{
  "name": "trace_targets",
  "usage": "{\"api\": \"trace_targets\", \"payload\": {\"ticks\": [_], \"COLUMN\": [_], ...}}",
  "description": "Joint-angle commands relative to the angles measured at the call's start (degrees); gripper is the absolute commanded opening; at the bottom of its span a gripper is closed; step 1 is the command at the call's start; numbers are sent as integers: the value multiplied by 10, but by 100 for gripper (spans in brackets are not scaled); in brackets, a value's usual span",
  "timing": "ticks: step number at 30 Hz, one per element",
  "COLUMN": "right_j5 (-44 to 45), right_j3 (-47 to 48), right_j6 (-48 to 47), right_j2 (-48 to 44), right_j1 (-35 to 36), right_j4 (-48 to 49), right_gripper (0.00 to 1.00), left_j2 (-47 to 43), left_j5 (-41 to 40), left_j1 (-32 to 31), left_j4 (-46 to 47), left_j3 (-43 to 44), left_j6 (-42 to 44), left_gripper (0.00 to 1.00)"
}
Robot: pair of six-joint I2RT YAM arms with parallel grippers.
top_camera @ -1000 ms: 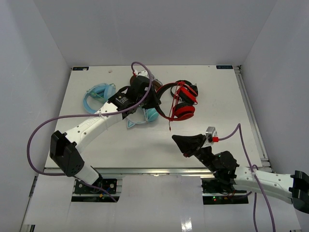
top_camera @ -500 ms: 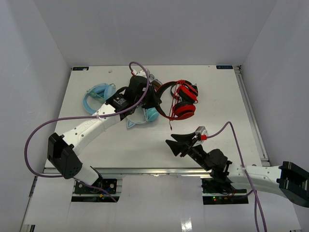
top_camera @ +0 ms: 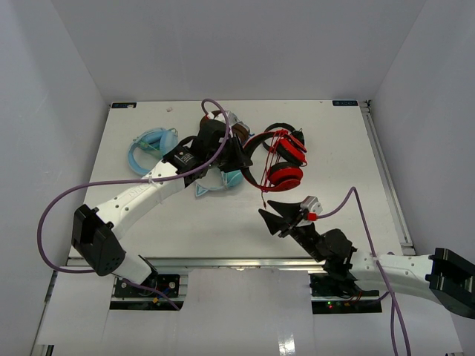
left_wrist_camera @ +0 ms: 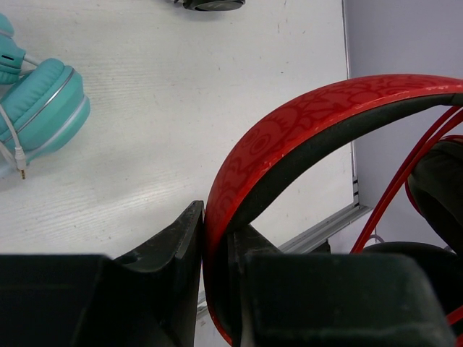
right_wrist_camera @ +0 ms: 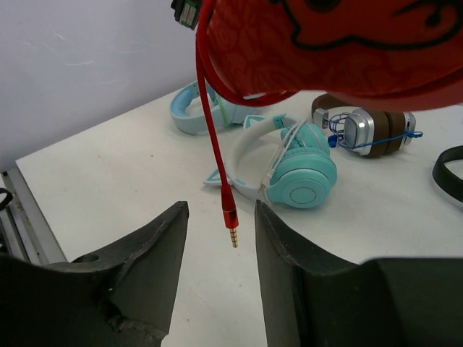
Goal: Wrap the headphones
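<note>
On the white table's (top_camera: 148,215) far middle, my left gripper (left_wrist_camera: 215,230) clamps the headphones (top_camera: 286,175) by the headband, holding them up. My right gripper (right_wrist_camera: 221,210) gapes wide, the cable's (right_wrist_camera: 211,123) plug (right_wrist_camera: 231,220) dangling between its fingers, untouched.

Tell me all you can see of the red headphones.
The red headphones are over-ear, with black pads and a red patterned headband lined in black. The left tool is shut on the headband. The thin red cable hangs down, and its metal plug hangs untouched inside the open right tool.
</note>
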Motion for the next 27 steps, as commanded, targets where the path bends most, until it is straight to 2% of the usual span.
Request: {"api": "trace_targets", "payload": {"ticks": [1,16,18,22,25,27], "right_j5": [10,-13,-10,-1,17,24], "right_j3": [-65,-49,-50,-52,-55,-59], "right_j6": [-26,-42,-48,-59,-69,-80], "right_j2": [19,80,80,75,73,66], "right_j1": [-11,-17,-17,-18,-20,-23], "right_j4": [49,108,110,112,113,112], "right_gripper": [47,36,31,15,8,8], "left_j2": [-45,-48,-50,-52,-47,-41], "left_j5": [32,39,41,51,85,125], "left_j1": [0,1,0,0,1,0], "left_j4": [46,51,51,52,61,68], "left_j3": [-1,-16,-19,-23,-23,-23], "left_j6": [-22,-16,-16,-11,-2,5], "left_gripper": [0,0,0,0,0,0]}}
